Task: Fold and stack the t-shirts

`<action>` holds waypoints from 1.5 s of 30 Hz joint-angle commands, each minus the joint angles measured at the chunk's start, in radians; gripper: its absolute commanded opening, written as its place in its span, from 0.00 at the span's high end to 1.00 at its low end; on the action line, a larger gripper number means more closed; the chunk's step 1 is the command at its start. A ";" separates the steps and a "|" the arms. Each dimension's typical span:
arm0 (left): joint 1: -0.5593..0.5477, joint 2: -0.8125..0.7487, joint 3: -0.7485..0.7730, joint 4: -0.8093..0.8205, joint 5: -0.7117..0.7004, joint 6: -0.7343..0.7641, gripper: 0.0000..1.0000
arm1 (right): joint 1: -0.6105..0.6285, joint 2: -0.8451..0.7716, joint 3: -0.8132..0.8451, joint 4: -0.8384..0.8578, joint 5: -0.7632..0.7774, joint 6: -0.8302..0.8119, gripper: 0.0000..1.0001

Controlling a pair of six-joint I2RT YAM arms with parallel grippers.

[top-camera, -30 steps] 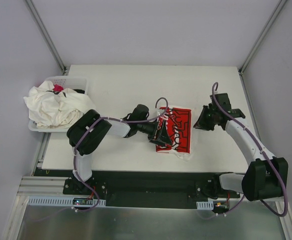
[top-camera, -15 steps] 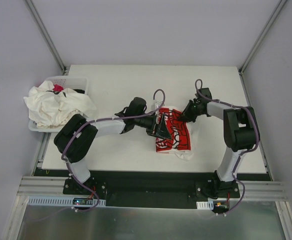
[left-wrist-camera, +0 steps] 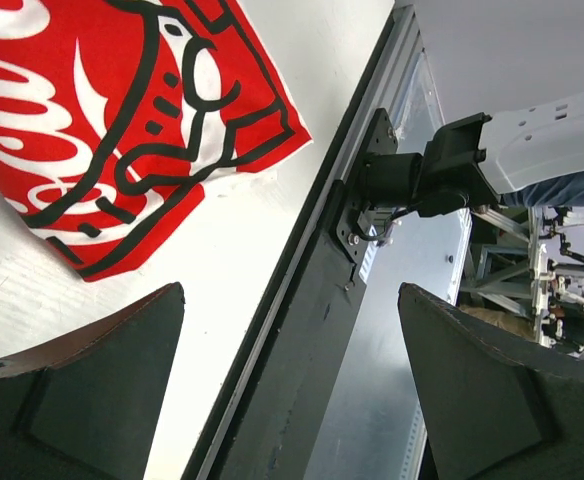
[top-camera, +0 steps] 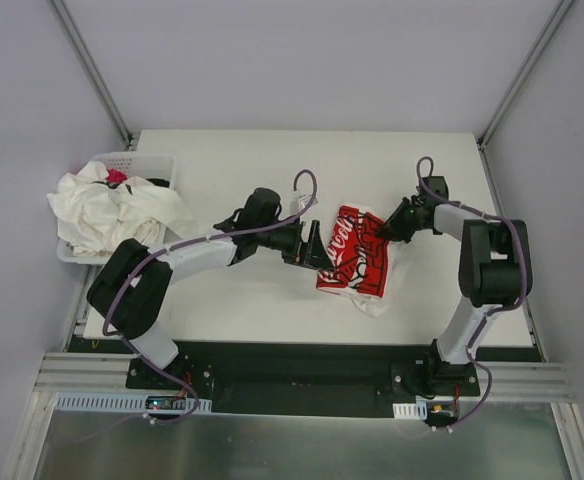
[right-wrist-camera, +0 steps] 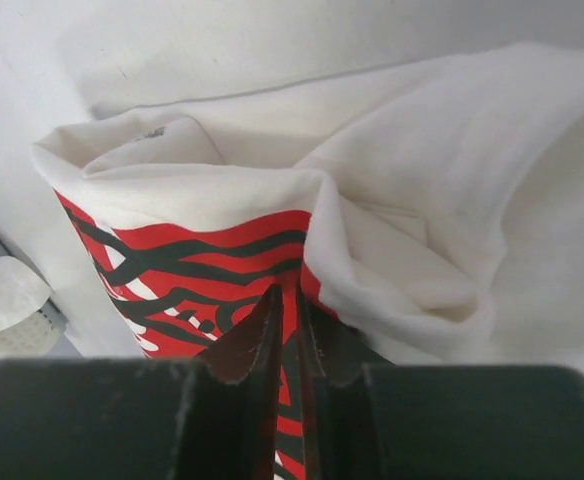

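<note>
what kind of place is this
Probably a robot lab test cell: a left arm and a right arm bolted along the near edge of a white table, plain white panels closing it in, and a basket of shirts as practice laundry.

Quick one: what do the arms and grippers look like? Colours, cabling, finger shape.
Both the left arm and right arm have white links and bulky black joint housings. A purple cable loops along each. The left gripper and right gripper are matte black, with wedge-shaped fingers. No markings visible.
</note>
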State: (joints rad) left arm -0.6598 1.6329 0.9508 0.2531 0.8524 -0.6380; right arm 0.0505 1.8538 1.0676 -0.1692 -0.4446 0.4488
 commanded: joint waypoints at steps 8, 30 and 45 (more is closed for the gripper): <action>0.003 -0.085 -0.049 -0.012 -0.049 0.046 0.13 | -0.017 -0.148 0.081 -0.110 0.032 -0.048 0.85; 0.006 -0.111 -0.084 -0.029 -0.090 0.078 0.13 | 0.186 -0.479 -0.388 -0.062 -0.039 -0.010 0.89; 0.035 -0.229 -0.093 -0.061 -0.162 0.087 0.13 | 0.154 -0.427 -0.445 -0.142 0.113 -0.047 0.86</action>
State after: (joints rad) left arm -0.6392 1.4712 0.8505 0.1814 0.7311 -0.5800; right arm 0.2295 1.4006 0.6392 -0.2707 -0.3916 0.4294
